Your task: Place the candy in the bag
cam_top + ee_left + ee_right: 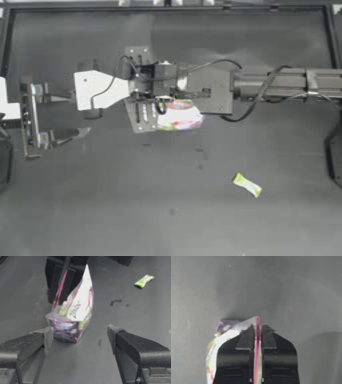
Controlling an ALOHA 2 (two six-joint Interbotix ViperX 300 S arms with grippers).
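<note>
Right hand pinches the bag by its pink rim, upright on the tabletop. Left hand open just beside it. Candy lies well apart; best keep the bag steady, mouth reachable.

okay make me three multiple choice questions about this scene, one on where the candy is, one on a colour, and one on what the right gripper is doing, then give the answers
1. Where is the candy?
A. inside the bag
B. loose on the table, apart from the bag
C. in the left gripper

2. What colour is the strip along the rim of the bag?
A. pink
B. blue
C. black

3. What state is the right gripper in?
A. open above the candy
B. shut on nothing
C. shut on the bag's rim

Answers:
1 B, the top view shows it lying alone on the table.
2 A, the right wrist view shows a pink strip between the jaws.
3 C, its jaws pinch that strip; the left gripper stands open near the bag.
</note>
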